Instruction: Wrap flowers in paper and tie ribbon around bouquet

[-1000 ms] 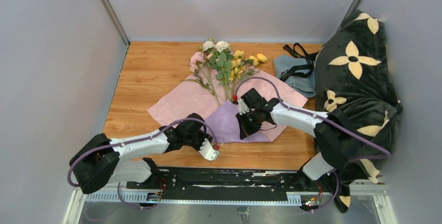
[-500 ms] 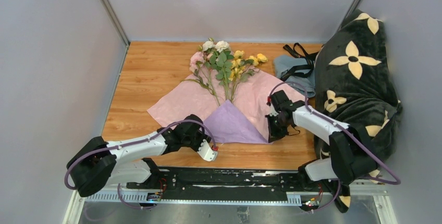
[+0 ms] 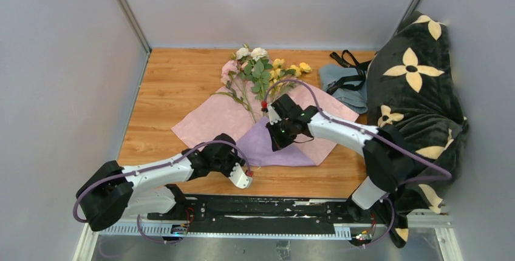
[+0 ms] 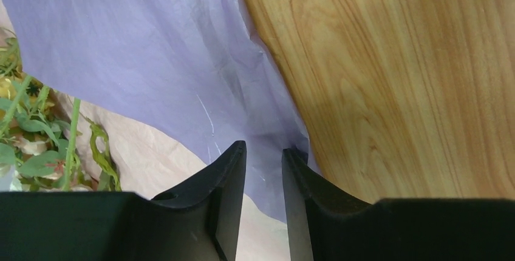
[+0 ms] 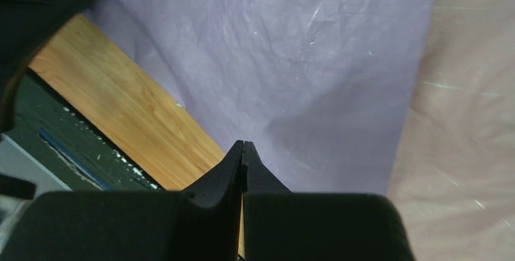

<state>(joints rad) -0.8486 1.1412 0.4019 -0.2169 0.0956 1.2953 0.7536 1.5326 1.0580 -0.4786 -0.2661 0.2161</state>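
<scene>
The paper [image 3: 206, 121], judged thin, light and easily creased, is spread on the bench [image 3: 170, 79] under the flowers [image 3: 261, 70], its near corner folded over purple side up. It is best pinched at a free edge. The left gripper [image 4: 264, 152] has its jaws slightly parted at that corner, while the right gripper [image 5: 243, 145] has its jaws pressed together, empty, above the fold.

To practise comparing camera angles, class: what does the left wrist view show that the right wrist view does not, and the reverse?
Only the left wrist view: green stems and leaves of the flowers at its left edge, and the left gripper with its fingers parted. Only the right wrist view: the right gripper with fingers pressed shut, and the black base rail past the table edge. Both: the paper, purple flap over its pale pink face, on the wooden table.
</scene>
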